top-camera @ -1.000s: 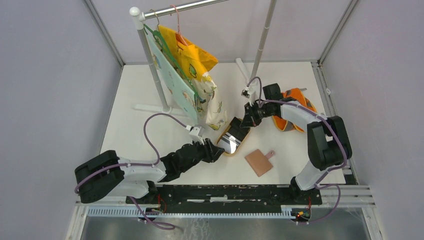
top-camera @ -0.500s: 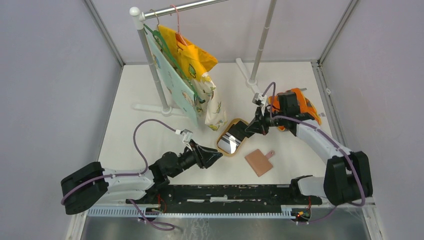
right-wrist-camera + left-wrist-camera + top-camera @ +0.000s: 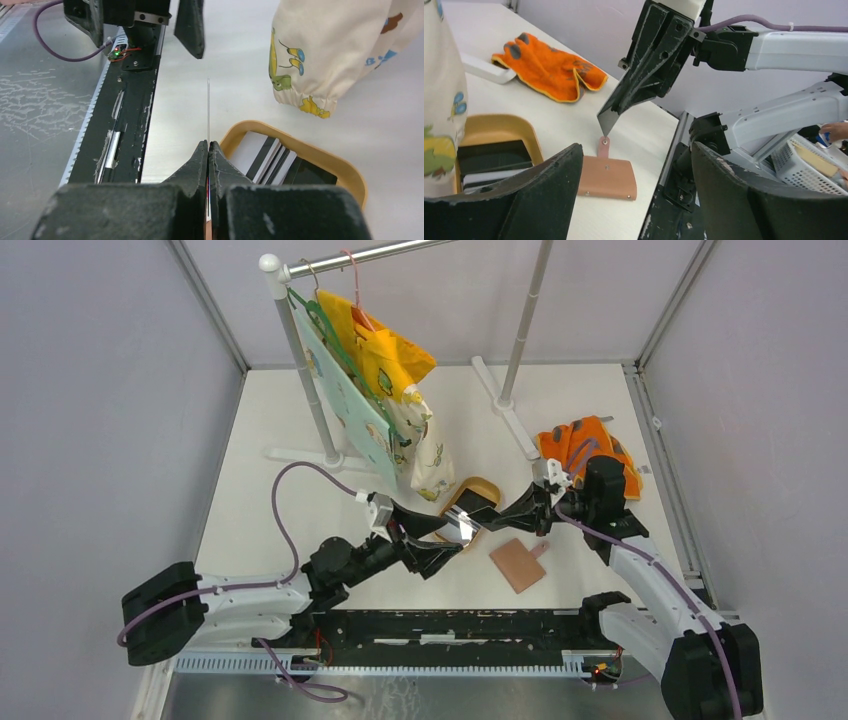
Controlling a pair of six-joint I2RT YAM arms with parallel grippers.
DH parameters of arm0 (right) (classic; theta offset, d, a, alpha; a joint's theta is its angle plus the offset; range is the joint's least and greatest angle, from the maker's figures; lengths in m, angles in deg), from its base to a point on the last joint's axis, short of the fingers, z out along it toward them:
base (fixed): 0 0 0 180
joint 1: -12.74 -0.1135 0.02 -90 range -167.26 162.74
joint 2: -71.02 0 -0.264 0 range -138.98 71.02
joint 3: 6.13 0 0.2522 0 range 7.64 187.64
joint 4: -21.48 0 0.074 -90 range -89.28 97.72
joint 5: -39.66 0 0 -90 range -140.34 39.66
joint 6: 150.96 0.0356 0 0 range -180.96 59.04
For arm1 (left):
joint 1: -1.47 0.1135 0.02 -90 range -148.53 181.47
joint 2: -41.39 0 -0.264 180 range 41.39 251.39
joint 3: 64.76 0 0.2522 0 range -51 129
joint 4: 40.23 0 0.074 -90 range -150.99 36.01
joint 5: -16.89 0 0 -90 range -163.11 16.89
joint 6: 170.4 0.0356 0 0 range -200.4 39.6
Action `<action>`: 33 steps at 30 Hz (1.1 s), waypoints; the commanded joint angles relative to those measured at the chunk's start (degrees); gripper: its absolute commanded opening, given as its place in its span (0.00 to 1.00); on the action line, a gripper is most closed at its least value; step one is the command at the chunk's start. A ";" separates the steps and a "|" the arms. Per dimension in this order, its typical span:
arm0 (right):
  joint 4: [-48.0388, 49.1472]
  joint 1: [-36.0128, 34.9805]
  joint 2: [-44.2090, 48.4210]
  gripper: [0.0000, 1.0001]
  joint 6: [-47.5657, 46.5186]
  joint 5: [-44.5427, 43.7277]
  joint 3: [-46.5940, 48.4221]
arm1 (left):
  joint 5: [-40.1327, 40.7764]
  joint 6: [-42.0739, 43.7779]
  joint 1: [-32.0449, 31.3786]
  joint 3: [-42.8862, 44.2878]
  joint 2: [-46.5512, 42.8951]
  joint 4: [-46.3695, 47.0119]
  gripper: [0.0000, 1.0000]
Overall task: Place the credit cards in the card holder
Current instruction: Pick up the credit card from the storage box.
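Note:
My right gripper [image 3: 506, 515] is shut on one credit card [image 3: 463, 528], a shiny grey one held on edge above the table. In the right wrist view that card [image 3: 208, 107] shows only as a thin line rising from the closed jaws [image 3: 208, 146]. The left gripper [image 3: 444, 540] stands wide open just beside the card's free end, not touching it; the left wrist view shows its jaws [image 3: 636, 152] empty. The card holder [image 3: 518, 564] lies closed and flat on the table, strap tab pointing away. More credit cards [image 3: 270, 154] lie in the tan dish [image 3: 484, 485].
A clothes rack [image 3: 300, 350] with hanging garments [image 3: 385, 380] stands at the back left, one cream garment [image 3: 340, 50] hanging close to the dish. An orange cloth [image 3: 585, 440] lies at the far right. The black base rail [image 3: 450, 625] runs along the near edge.
The left gripper has opened wider. The right arm has risen, carrying the card above the tan dish.

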 commanded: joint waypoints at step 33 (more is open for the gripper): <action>-1.96 -1.62 -4.34 0.00 -3.76 8.43 3.83 | -20.28 -1.96 7.69 12.97 44.47 40.61 0.38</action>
